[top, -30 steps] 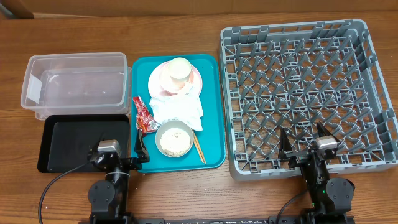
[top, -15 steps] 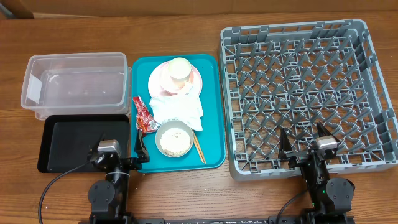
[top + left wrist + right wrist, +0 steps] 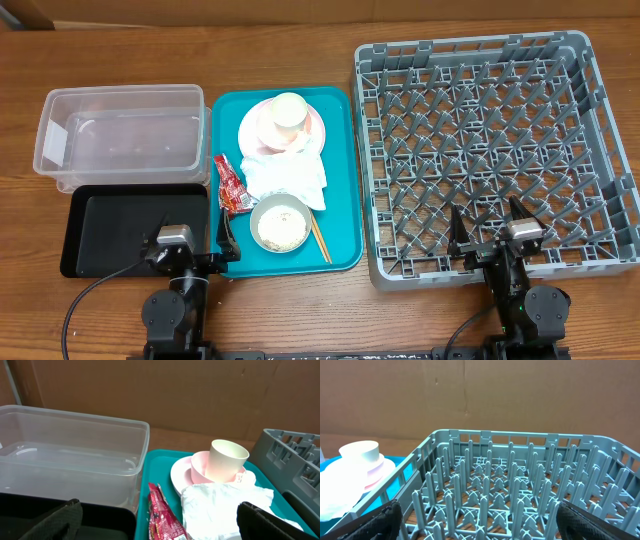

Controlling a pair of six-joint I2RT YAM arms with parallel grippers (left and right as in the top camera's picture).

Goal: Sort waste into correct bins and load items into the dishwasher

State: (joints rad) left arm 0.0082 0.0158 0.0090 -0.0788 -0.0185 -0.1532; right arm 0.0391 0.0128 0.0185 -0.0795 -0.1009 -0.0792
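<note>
Your left tool (image 3: pixel 193 229), at the teal tray's (image 3: pixel 340 170) near-left corner, and right tool (image 3: pixel 488 222), well to its right, gape empty; the red wrapper (image 3: pixel 231 185) along the tray's left edge looks light, crinkly and slippery, so pinch it mid-length.

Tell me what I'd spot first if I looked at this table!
The big grey rack fills the right side, its pegs sticking up. In the middle sits a bright teal tray crowded with a pink plate and a cup, a white napkin, a red wrapper and a bowl. On the left are a clear tub and, nearer the robot, a black tray.
</note>
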